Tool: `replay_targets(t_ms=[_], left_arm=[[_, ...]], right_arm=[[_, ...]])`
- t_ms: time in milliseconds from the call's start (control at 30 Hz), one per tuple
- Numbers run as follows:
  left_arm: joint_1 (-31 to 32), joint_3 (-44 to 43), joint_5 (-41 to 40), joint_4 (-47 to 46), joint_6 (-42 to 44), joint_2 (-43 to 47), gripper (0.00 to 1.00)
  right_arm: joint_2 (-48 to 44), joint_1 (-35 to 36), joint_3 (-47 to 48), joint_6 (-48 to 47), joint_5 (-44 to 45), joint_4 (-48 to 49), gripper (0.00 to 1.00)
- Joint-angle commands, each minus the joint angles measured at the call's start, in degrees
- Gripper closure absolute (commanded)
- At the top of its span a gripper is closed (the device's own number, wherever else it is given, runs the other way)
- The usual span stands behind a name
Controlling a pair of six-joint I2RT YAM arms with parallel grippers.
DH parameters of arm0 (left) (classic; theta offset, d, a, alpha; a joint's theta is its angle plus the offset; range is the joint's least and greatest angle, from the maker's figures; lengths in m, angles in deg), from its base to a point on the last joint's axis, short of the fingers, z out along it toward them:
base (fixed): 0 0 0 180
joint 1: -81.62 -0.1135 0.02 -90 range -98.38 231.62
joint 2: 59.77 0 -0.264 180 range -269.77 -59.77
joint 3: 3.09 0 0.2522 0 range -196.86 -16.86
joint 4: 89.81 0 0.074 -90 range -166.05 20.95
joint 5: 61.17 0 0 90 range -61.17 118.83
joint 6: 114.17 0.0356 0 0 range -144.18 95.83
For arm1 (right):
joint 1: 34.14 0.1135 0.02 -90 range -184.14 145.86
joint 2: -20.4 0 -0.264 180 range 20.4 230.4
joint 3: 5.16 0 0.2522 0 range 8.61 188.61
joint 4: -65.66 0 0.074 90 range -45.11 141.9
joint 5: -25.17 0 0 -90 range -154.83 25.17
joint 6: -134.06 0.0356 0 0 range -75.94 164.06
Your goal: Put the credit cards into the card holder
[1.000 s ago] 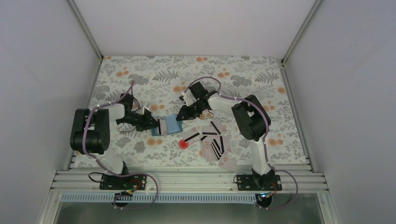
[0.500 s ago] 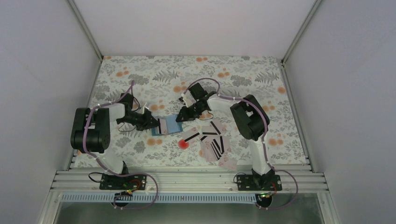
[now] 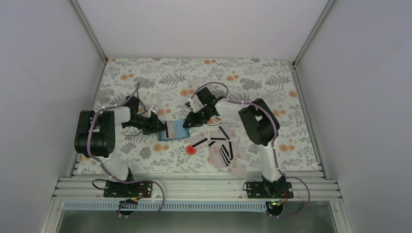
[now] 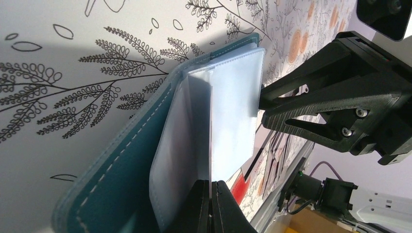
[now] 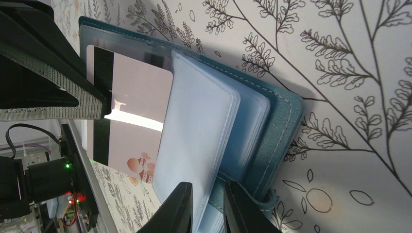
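Nearest the arm bases: loose credit cards (image 3: 222, 149), pale with black stripes, fanned and overlapping on the flowered surface (image 3: 145, 77), at 4 o'clock from the card holder (image 3: 178, 131). Just beside them, toward 9 o'clock: a round red spot (image 3: 191, 149).

Farther in, mid-surface: the blue card holder, lying open, stitched teal cover underneath, pale clear sleeves on top. Reached from both sides. From 9 o'clock: the left claw (image 3: 162, 128), fully closed, pinching a single pale pink card by its edge, that card standing up over the holder. From 2 o'clock: the right claw (image 3: 187, 123), jaws only narrowly apart, clamped across a bundle of the pale blue sleeves at the holder's opposite edge.

Inside the holder, in the right wrist view: one pale pink card (image 5: 138, 121) with a black stripe and a small cartoon figure, held tilted up in the left claw over the clear page, part of it hidden under the blue sleeve bundle. Whether fully seated in a pocket: cannot tell.

Farthest: more leaf-and-blossom print, running up to the white back wall (image 3: 204, 24).
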Motion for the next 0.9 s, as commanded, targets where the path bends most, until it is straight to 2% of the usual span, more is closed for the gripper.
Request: replay_targets(t_ms=[0,867], left_arm=[[-0.34,-0.90,1.45,-1.35,1.29,-0.91,0.98],[-0.25,2.42,1.73,-6.31,0.74,-1.56,0.98]], right_arm=[[1.82,0.80,-1.06,-0.84,0.52,-0.65,0.82],[2.19,0.94,-1.24,-0.89,0.18,-0.69,0.82]])
